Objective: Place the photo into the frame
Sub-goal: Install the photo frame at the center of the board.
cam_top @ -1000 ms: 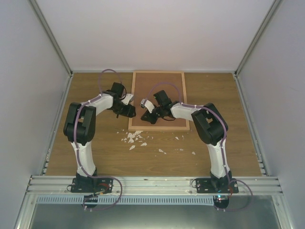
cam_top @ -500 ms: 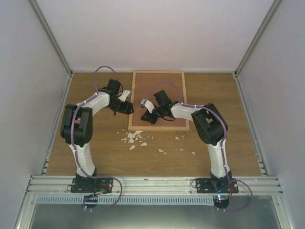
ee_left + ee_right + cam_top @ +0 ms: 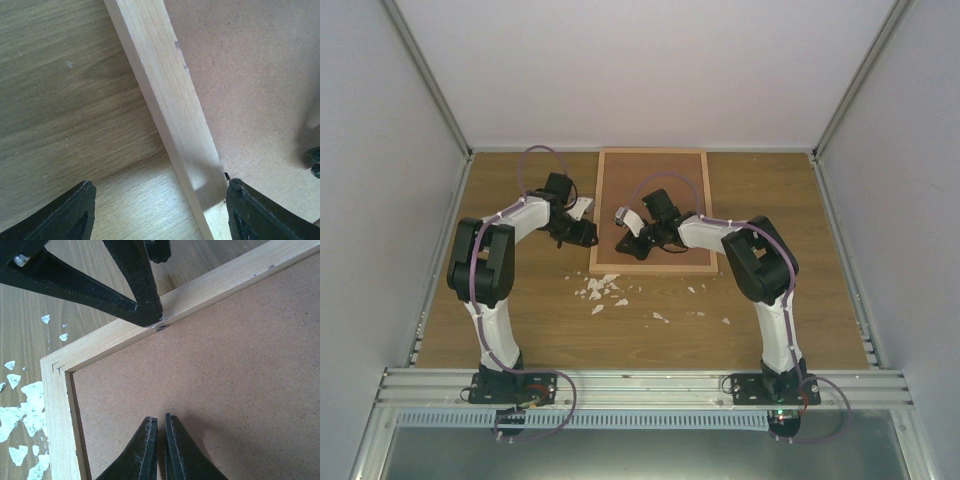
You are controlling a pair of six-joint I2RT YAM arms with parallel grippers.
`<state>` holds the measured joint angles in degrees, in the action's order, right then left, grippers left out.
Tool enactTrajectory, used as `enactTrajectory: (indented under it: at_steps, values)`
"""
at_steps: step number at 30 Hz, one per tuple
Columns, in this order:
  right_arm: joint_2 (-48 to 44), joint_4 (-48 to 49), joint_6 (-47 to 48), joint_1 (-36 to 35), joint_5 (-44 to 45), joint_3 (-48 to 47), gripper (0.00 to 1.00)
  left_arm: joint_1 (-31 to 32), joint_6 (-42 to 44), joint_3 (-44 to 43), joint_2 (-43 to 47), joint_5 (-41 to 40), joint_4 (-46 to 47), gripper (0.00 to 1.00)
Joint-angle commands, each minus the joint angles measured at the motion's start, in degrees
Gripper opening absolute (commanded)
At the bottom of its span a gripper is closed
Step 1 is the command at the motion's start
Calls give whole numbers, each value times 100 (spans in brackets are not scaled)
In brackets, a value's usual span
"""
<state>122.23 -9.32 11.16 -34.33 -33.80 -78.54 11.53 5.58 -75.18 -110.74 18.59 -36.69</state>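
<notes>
**Top view.** The frame lies flat at the middle of the tabletop, its far rail near the back wall. A brown backing board fills the space between its rails. A wide strip of tabletop shows on each side, between the long rails and the side walls. White scraps lie just in front of the near-left corner. The left claw is at the left rail. The right claw is over the board, near that same corner.

**Left wrist.** The left claw is spread, straddling the light wood rail. One finger is over the tabletop outside the rail, the other at the rail's inner edge. It grips nothing.

**Right wrist.** The right claw is pressed together, with only a thin slit between the tips, which point at the board. It holds nothing. A left-claw fingertip meets the rail.
</notes>
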Motion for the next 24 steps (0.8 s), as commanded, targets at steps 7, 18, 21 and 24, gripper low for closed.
enactTrajectory:
  at_steps: [7,18,21,24]
  values:
    - [529,-766,7,128,811,262,9,183,-35,43,-231,-213,80,72]
    - [529,-752,9,146,802,283,9,160,-44,-148,-1,334,90,71]
    - [529,-740,9,146,814,287,9,193,-61,-79,208,492,129,71]
    - [531,-741,-4,146,805,278,9,193,-117,-109,165,332,89,72]
